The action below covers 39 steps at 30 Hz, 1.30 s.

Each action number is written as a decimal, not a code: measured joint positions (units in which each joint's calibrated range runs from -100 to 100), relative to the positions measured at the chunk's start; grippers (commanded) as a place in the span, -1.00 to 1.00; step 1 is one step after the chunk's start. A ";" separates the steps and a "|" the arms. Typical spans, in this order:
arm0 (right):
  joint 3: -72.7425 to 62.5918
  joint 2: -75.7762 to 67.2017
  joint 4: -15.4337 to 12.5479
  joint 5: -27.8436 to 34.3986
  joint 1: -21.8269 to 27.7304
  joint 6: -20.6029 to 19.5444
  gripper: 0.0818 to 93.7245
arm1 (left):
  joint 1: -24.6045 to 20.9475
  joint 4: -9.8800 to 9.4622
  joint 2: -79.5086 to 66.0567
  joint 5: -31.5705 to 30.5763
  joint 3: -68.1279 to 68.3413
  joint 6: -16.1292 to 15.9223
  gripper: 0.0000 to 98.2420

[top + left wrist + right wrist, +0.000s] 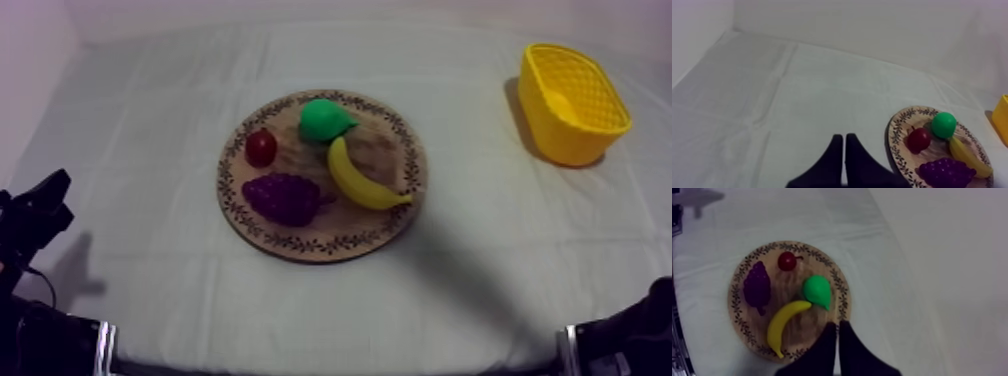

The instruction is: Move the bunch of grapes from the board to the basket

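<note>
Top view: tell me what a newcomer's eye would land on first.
The round wooden board in the middle of the table draws the eye first, carrying four bright toy fruits: a purple bunch of grapes at its near left, a yellow banana to their right, a green pear at the far edge and a small red fruit at the far left. Next comes the yellow basket, standing apart at the table's far right.
</note>
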 measured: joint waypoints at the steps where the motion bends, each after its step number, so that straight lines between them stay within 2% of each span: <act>1: -1.56 1.13 0.00 1.05 -0.56 -0.08 -0.99 | 0.00 0.00 0.00 0.00 0.00 0.00 -1.00; 27: -18.96 21.14 3.77 16.18 -10.26 -2.61 -0.99 | 0.00 0.00 0.00 0.00 0.00 0.00 -1.00; 39: -20.96 29.29 6.05 16.80 -11.95 -4.45 -0.98 | 0.00 0.00 0.00 0.00 0.00 0.00 -1.00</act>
